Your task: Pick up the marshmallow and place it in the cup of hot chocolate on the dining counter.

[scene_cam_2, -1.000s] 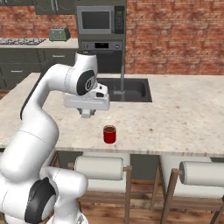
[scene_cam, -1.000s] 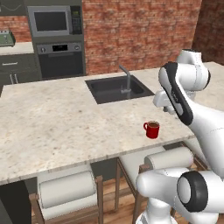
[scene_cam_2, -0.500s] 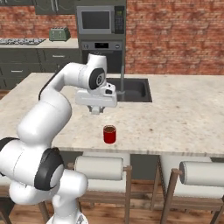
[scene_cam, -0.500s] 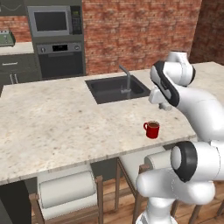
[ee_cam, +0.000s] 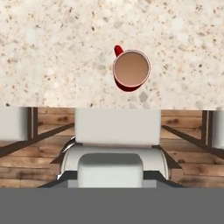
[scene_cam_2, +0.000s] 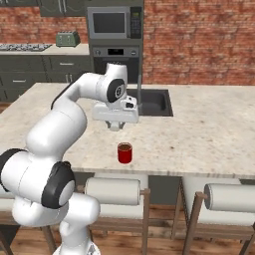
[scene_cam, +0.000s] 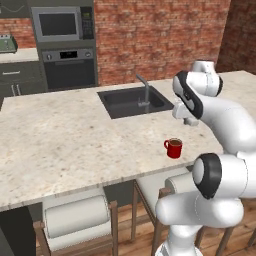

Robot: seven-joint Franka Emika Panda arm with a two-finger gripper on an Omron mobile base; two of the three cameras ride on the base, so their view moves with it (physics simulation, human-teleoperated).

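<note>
On the dining counter (scene_cam: 60, 145), our big white arm reaches out over the stone top, and the gripper (scene_cam_2: 115, 125) hangs above the cup of hot chocolate (scene_cam_2: 124, 153), a bit toward the sink (scene_cam: 135, 101). We cannot tell if the fingers are spread or pinching the marshmallow, which is too small to find. We think we are carrying it to the cup, so next we line up right over the brown middle before letting go.

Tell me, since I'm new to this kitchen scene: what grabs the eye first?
The big white arm bending over the dining counter, its pincer hanging above the stone top. Next, the cup of hot chocolate, small and red, standing alone near the counter's front edge, short of the dark sink.
</note>
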